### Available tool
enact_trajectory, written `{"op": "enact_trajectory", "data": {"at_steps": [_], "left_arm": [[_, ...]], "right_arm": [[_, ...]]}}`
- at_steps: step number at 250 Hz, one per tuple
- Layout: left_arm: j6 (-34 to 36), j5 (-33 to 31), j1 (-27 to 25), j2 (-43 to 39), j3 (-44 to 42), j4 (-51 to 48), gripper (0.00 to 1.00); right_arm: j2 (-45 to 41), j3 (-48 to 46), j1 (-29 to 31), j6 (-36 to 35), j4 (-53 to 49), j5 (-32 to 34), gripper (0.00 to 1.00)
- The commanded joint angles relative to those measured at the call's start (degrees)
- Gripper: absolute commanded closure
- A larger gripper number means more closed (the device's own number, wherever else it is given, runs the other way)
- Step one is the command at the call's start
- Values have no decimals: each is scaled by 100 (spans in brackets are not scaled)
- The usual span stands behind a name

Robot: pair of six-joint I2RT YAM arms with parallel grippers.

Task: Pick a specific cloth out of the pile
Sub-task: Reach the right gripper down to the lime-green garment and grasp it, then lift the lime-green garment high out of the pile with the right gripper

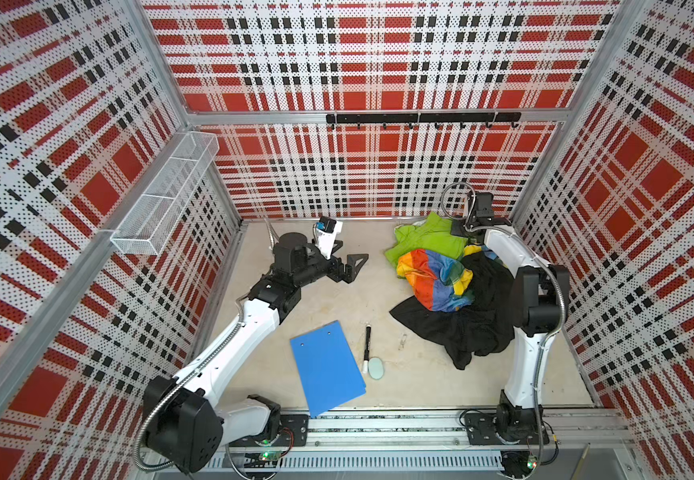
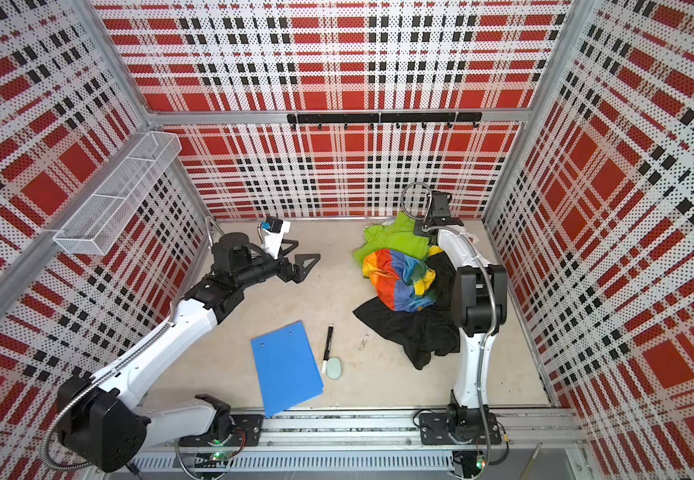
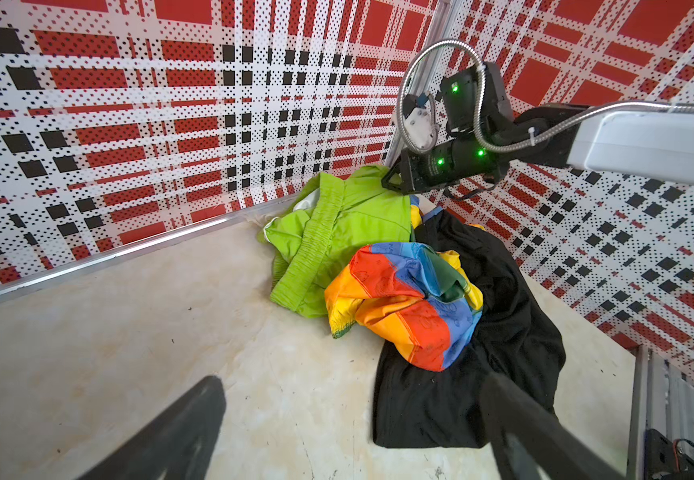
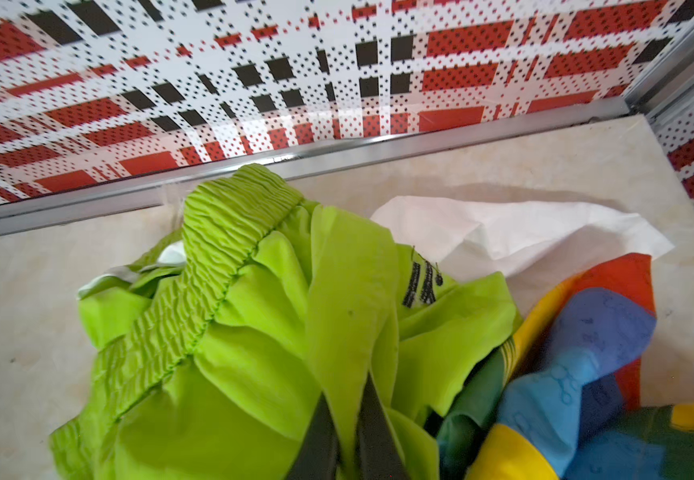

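The thin lime-green fabric garment [image 4: 253, 332] sits at the far edge of the pile [image 1: 457, 299], by the back wall [image 4: 337, 83], with its near edge under the rainbow patchwork cloth [image 1: 436, 278] — the right gripper [image 4: 347, 395] is pinched on a fold of it, so the grasp looks made & next calls for a slow lift clear of the rainbow one. Left gripper [image 1: 346, 257] gapes wide, empty. Count: 1 green, 1 rainbow, 1 large black garment [image 1: 482, 332], 1 small white cloth [image 4: 503, 237] — plus 1 blue clipboard [image 1: 328, 370], 1 black marker [image 1: 367, 347].
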Motion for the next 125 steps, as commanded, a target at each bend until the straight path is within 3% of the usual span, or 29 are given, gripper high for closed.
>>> {"op": "enact_trajectory", "data": {"at_steps": [1,125], "left_arm": [[-26,52,29,-114,98,88,1],[-47,236,28,-223,53,151,1]], "right_arm": [[-703,-20,-36,-37,418,160,97],[-1872,-205,-27,443,736,-234,99]]}}
